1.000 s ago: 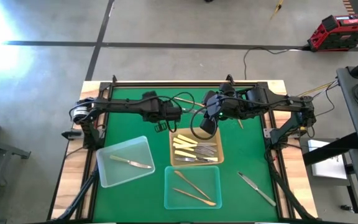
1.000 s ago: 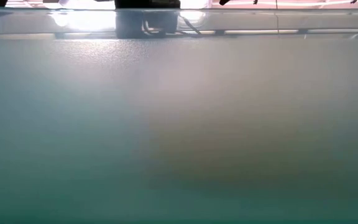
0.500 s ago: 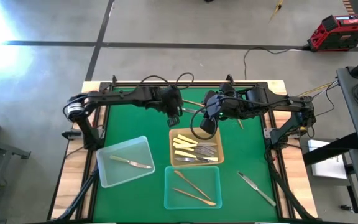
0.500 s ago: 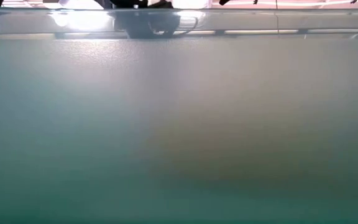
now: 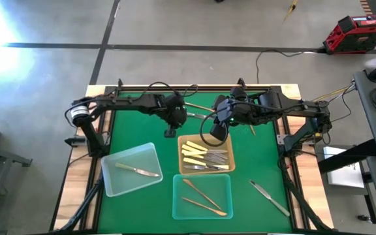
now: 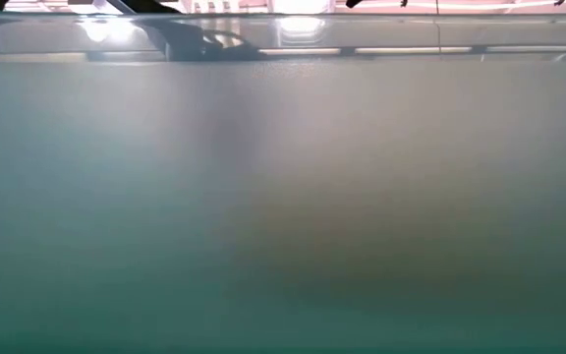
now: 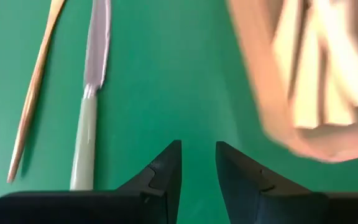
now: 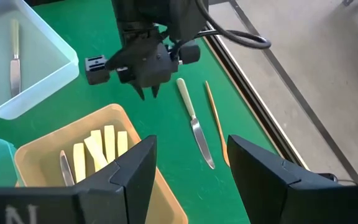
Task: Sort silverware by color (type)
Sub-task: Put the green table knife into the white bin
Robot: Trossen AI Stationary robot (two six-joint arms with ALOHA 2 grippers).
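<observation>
A cream-handled knife (image 8: 191, 121) and a slim gold piece (image 8: 216, 124) lie side by side on the green mat, near the far edge. My left gripper (image 7: 197, 165) points steeply down just left of the knife (image 7: 89, 106), above the mat by the tan tray's far left corner. A narrow gap shows between its fingers, with nothing in it. Farther right, my right gripper (image 8: 191, 180) hangs high over the tan tray (image 5: 205, 155), partly open and empty. The low view shows only a cloudy tray wall.
The tan tray holds several cream-handled pieces. A clear tray (image 5: 131, 170) at the near left holds one silver knife, and a teal tray (image 5: 202, 196) at the near middle holds two gold pieces. A silver knife (image 5: 269, 198) lies loose on the mat at the near right.
My left gripper has swung toward the table's right, rolled, and tipped from nearly level to steeply downward. It has sunk toward the mat beside the tan tray's far left corner. No silverware has moved.
</observation>
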